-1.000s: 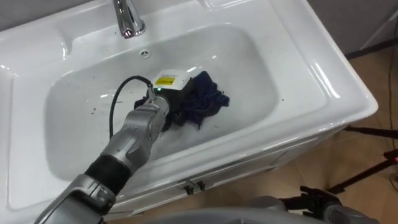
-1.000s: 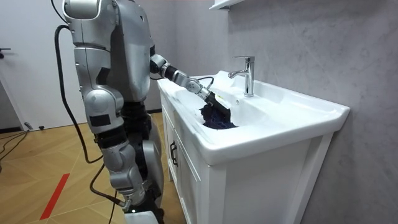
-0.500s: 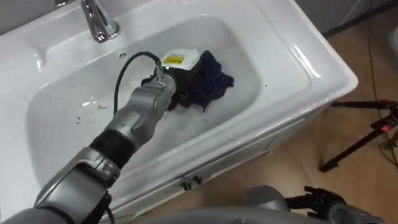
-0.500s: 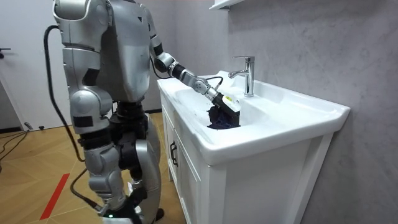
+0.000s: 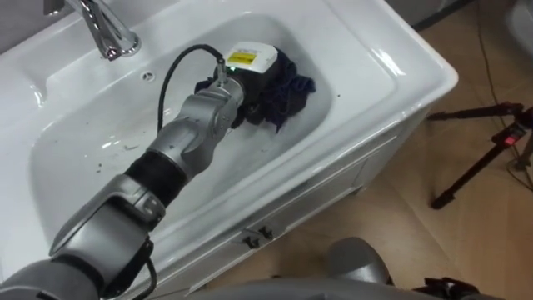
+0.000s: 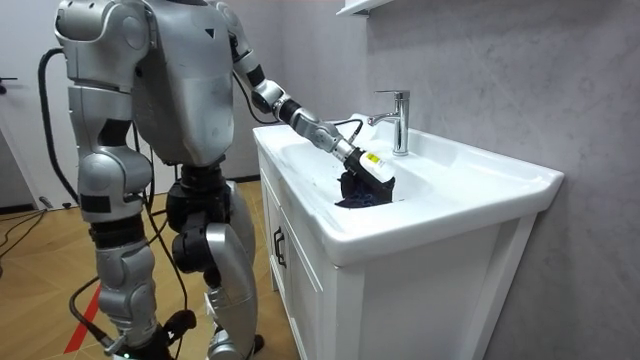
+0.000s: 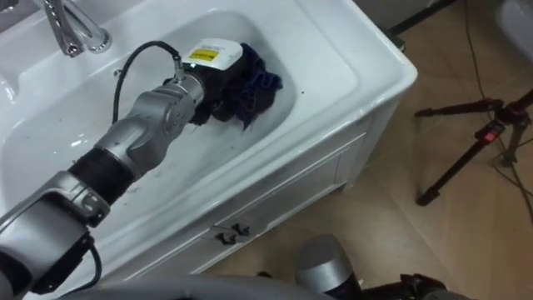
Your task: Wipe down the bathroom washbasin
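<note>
**Room view, nearest first.** The robot stands on the wooden floor [image 6: 40, 260] at the front of the white cabinet [image 6: 300, 290], legs set apart. Its right hand [image 6: 107, 215] hangs by its side at the room view's left, and it is open.

**Cabinet.** Seen from the robot's head, two small dark pulls [image 5: 254, 237] sit on the cabinet front at 6 o'clock. A black tripod [image 5: 483, 162] stands on the floor at 3 o'clock, well apart from the cabinet.

**Basin.** The white basin [image 5: 391, 62] tops the cabinet. The left arm enters from 7 o'clock and reaches over the front rim down into the bowl.

**Hand and cloth.** The left hand [image 5: 241, 79] lies back-up on a crumpled dark blue cloth [image 5: 287, 92] at about 1 o'clock in the bowl. Hand and cloth touch. The fingers are buried in the folds, so whether they press flat or pinch the cloth cannot be told. Cloth bulges out at the hand's 3 o'clock side.

**Bowl floor.** A few dark specks [image 5: 117, 146] lie at the hand's 8 o'clock, well apart from the cloth.

**Farthest.** The chrome faucet [image 5: 104, 33] stands upright on the back ledge at 11 o'clock, against a grey wall [image 6: 500, 80].
</note>
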### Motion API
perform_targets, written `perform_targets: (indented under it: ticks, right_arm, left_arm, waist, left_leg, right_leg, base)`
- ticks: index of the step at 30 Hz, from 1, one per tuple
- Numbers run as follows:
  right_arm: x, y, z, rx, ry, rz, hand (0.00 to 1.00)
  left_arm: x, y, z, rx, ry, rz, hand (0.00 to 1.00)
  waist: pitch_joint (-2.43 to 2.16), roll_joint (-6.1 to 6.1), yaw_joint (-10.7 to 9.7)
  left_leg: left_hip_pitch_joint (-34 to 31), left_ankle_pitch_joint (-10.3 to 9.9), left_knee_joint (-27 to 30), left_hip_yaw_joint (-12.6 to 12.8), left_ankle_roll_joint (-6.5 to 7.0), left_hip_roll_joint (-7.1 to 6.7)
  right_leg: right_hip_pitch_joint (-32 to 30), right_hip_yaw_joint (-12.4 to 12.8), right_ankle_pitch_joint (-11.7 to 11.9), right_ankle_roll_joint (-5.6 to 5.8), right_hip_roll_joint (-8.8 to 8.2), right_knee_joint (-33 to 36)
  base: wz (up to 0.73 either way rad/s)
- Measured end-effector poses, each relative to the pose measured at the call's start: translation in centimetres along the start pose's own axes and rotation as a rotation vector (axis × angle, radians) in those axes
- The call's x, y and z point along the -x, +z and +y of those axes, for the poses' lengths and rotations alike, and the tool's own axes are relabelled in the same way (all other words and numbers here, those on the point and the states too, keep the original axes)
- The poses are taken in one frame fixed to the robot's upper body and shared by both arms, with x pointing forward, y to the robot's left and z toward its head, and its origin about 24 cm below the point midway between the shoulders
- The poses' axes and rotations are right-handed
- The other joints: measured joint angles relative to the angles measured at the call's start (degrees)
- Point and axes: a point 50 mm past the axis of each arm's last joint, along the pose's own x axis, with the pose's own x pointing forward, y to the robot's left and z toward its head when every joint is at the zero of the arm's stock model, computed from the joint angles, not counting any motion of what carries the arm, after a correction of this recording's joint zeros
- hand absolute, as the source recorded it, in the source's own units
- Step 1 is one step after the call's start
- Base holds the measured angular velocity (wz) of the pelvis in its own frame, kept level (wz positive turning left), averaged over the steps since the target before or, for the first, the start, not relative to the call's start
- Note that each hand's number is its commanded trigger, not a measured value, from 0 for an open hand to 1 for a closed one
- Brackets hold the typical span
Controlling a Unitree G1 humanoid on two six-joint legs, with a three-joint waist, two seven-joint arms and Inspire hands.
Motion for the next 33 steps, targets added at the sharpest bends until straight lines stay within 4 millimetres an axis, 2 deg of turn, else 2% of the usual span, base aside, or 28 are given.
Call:
perform_targets:
  ticks: [4, 7, 14, 17, 20, 22, 23, 26, 29, 30, 32, 33]
  right_arm:
    - [0.0, 1.1, 0.1, 0.029, 0.016, -0.02, 0.0]
    - [0.1, 1.5, 0.1, 0.008, 0.019, -0.036, 0.0]
    - [0.1, 1.6, 0.0, -0.023, 0.018, -0.021, 0.0]
    - [0.1, 2.1, 0.1, -0.02, 0.017, -0.032, 0.0]
    - [0.2, 2.9, 0.1, -0.036, -0.001, -0.049, 0.0]
    - [0.2, 3.1, -0.1, -0.083, -0.007, -0.064, 0.0]
    - [0.2, 3.2, -0.1, -0.102, -0.005, -0.069, 0.0]
    - [0.2, 2.9, -0.2, -0.179, -0.002, -0.074, 0.0]
    - [0.3, 2.6, -0.7, -0.221, -0.013, -0.087, 0.0]
    - [0.3, 2.7, -0.8, -0.229, -0.013, -0.092, 0.0]
    - [0.3, 2.5, -1.0, -0.244, -0.015, -0.103, 0.0]
    - [0.4, 2.6, -1.2, -0.239, -0.013, -0.11, 0.0]
  left_arm:
    - [-0.6, -0.7, -0.2, -0.014, 0.002, 0.027, 1.0]
    - [-0.7, -1.7, -1.0, -0.011, -0.001, 0.07, 1.0]
    - [-0.4, -3.2, -1.5, -0.012, -0.02, 0.122, 1.0]
    - [-0.3, -4.1, -1.4, -0.024, -0.073, 0.145, 1.0]
    - [0.1, -5.3, -1.5, -0.039, -0.141, 0.173, 1.0]
    - [0.7, -6.6, -1.8, -0.059, -0.21, 0.202, 1.0]
    - [0.9, -7.0, -1.9, -0.068, -0.231, 0.213, 1.0]
    - [2.7, -9.8, -3.2, -0.108, -0.322, 0.296, 1.0]
    - [5.4, -13.5, -4.2, -0.181, -0.367, 0.418, 1.0]
    - [5.8, -14.0, -4.2, -0.2, -0.379, 0.438, 1.0]
    - [7.2, -15.5, -4.8, -0.241, -0.4, 0.496, 1.0]
    - [8.0, -16.3, -4.8, -0.237, -0.388, 0.534, 1.0]
  waist:
    - [0.01, 0.02, -0.05]
    - [0.01, 0.03, -0.87]
    - [0.01, 0.03, -0.59]
    - [-0.05, 0.13, -0.73]
    - [-0.36, 0.72, -0.51]
    - [-0.88, 1.78, 0.79]
    - [-0.85, 1.88, 0.87]
    - [-0.83, 1.91, 2.58]
    - [-0.81, 1.8, 5.49]
    - [-0.81, 1.8, 5.9]
    - [-0.78, 1.26, 7.29]
    - [-0.92, 0.97, 7.89]
  left_leg:
    - [-0.57, -0.08, 0.25, 0.02, 0.33, -0.03]
    - [-0.32, 0.03, 0.27, 0.02, 0.48, -0.01]
    - [-0.29, 0.26, -0.14, 0.56, 0.24, 0.12]
    - [-0.36, 0.29, 0.21, 0.6, 0.17, 0.33]
    - [-0.59, 0.34, 0.2, 0.6, 0.09, 0.38]
    - [-1.34, 0.34, 0.75, 1.15, 0.07, 0.66]
    - [-1.58, 0.34, 1.16, 1.12, 0.07, 0.72]
    - [-1.65, 0.36, 1.28, 1.05, 0.02, 0.96]
    - [-2.44, 0.43, 1.27, 0.66, -0.13, 1.17]
    - [-2.51, 0.45, 1.25, 0.67, -0.17, 1.19]
    - [-2.53, 0.45, 1.25, 0.53, -0.17, 1.15]
    - [-2.52, 0.45, 1.27, 0.35, -0.17, 1.09]
  right_leg:
    - [-0.43, 0.05, 0.12, 0.18, -0.09, 0.08]
    - [-0.11, 0.09, 0.4, 0.25, -0.04, -0.07]
    - [-0.73, 1.12, 0.56, 0.03, 0.47, -0.04]
    - [-0.68, 1.04, 0.66, -0.12, 0.68, -0.27]
    - [-0.7, 1.11, 0.68, -0.19, 0.76, -0.2]
    - [-1.42, 1.24, 0.82, -0.41, 0.82, -0.24]
    - [-1.45, 1.22, 0.82, -0.42, 0.82, -0.18]
    - [-1.4, 1.42, 0.88, -0.63, 1.11, -0.24]
    - [-2.45, 1.31, 0.78, -0.87, 1.36, -0.79]
    - [-2.51, 1.25, 0.8, -0.86, 1.37, -0.85]
    - [-2.58, 1.12, 0.75, -0.9, 1.31, -0.57]
    - [-2.56, 0.79, 0.65, -0.95, 1.19, -0.37]
  base:
    - [-0.01]
    - [0.0]
    - [-0.08]
    - [0.0]
    - [-0.01]
    - [-0.1]
    - [-0.08]
    - [-0.05]
    - [0.05]
    - [0.07]
    - [0.0]
    - [0.11]
